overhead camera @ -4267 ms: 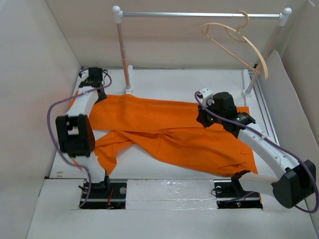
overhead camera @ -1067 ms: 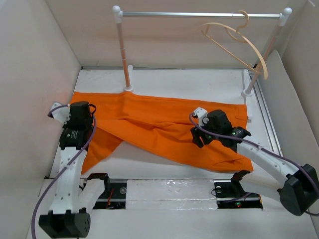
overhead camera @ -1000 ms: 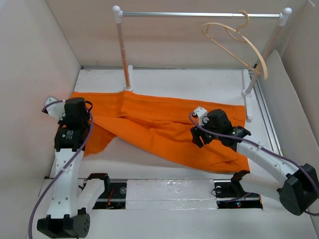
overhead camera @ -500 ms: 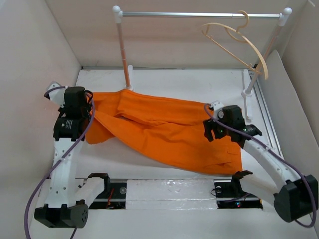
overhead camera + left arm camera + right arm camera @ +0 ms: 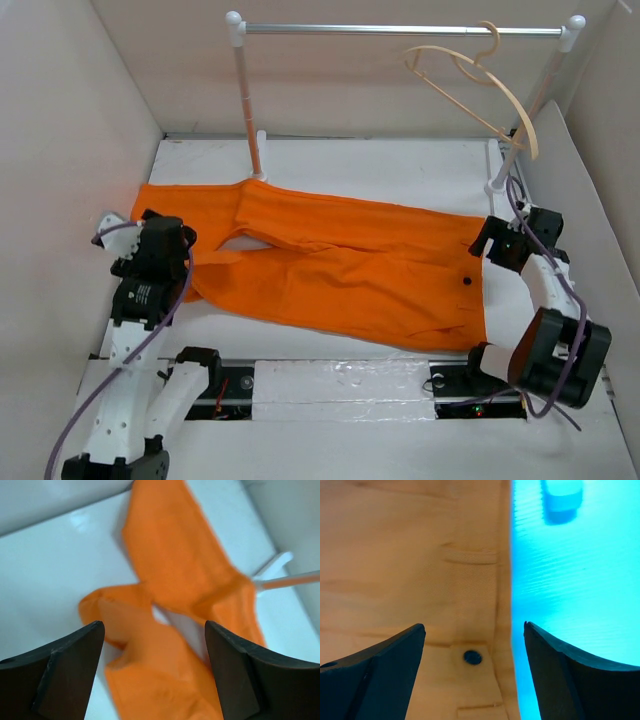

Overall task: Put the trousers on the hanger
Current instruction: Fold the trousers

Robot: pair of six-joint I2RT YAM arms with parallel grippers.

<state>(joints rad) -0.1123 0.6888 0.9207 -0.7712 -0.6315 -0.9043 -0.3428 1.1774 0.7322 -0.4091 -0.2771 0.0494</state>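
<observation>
The orange trousers (image 5: 340, 270) lie spread flat on the white table (image 5: 380, 165), legs to the left and waist to the right. The pale wooden hanger (image 5: 478, 95) hangs tilted from the rail at the back right, with nothing on it. My left gripper (image 5: 178, 242) is open over the leg ends, and the left wrist view shows the fabric (image 5: 175, 570) below my left gripper (image 5: 155, 672), untouched. My right gripper (image 5: 492, 240) is open over the waist edge. In the right wrist view the waistband (image 5: 420, 555) and a dark button (image 5: 472, 656) lie beneath my right gripper (image 5: 474, 672).
A silver rail (image 5: 400, 30) on copper-coloured posts spans the back; its left post (image 5: 248, 110) stands just behind the trousers and its right post base (image 5: 497, 185) sits close to my right gripper. Pale walls enclose the table on the left, back and right.
My left gripper has let go of the trouser leg and opened, and the legs now lie flatter. My right arm has swung back to the right, to the waist edge.
</observation>
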